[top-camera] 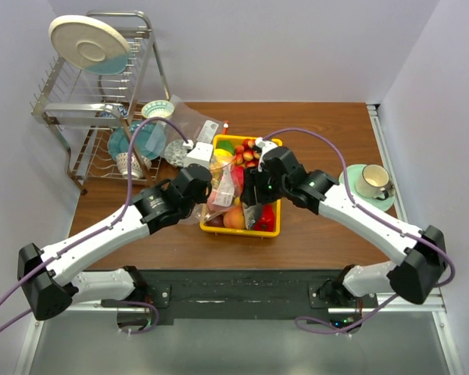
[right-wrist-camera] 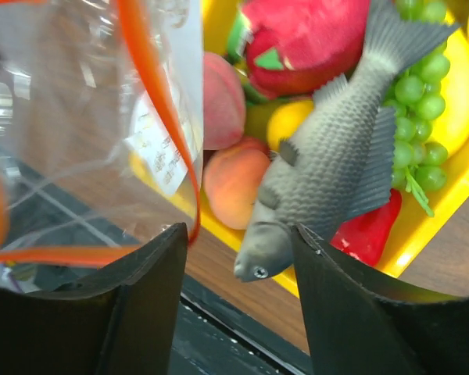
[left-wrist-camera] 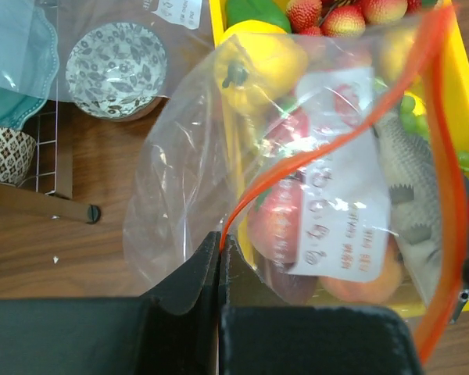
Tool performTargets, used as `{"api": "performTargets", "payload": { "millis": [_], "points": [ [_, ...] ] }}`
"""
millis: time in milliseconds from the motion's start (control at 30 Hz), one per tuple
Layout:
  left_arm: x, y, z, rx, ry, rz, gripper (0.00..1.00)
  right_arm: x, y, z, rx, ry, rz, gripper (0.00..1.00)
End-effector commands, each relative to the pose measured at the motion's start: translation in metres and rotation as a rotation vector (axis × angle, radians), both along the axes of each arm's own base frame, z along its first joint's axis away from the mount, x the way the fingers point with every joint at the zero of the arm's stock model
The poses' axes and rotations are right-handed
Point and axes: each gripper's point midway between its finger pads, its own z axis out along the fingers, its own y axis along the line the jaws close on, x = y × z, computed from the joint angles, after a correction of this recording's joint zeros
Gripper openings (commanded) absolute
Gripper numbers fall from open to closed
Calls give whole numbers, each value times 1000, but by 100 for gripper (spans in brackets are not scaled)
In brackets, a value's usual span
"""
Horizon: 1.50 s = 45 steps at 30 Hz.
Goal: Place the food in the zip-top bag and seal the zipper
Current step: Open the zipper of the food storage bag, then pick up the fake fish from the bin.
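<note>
One crinkled zip-top bag (left-wrist-camera: 187,203) droops over the yellow tray (top-camera: 270,230) of food. One end of its orange zipper (left-wrist-camera: 313,152) is clenched in the left pincer (left-wrist-camera: 219,250). Only the right wrist view shows the right pincer (right-wrist-camera: 238,230) released, with the grey fish (right-wrist-camera: 328,164) head between its spread fingers, beside peaches (right-wrist-camera: 234,183). From overhead, a brown counter (top-camera: 313,125), a dish rack (top-camera: 78,101) back left, pale walls.

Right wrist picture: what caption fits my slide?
Open right gripper over a grey fish lying in the yellow tray, clear bag beside it.
</note>
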Motion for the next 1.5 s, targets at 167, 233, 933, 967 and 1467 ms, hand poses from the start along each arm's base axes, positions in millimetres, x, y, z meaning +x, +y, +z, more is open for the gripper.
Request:
{"api": "performTargets", "payload": {
  "millis": [167, 233, 933, 967, 1467],
  "points": [
    [2, 21, 30, 73, -44, 46, 0, -17, -21, 36, 67, -96, 6, 71],
    [0, 25, 32, 91, -43, 50, 0, -19, -29, 37, 67, -117, -18, 81],
    [-10, 3, 26, -5, -21, -81, 0, 7, -13, -79, -154, 69, -65, 92],
    [-10, 2, 26, -6, -20, -84, 0, 7, -14, -81, -161, 73, -68, 88],
    [-13, -7, 9, -16, 13, -132, 0, -36, -24, -1, -32, -15, 120, 42]
  ]
}}
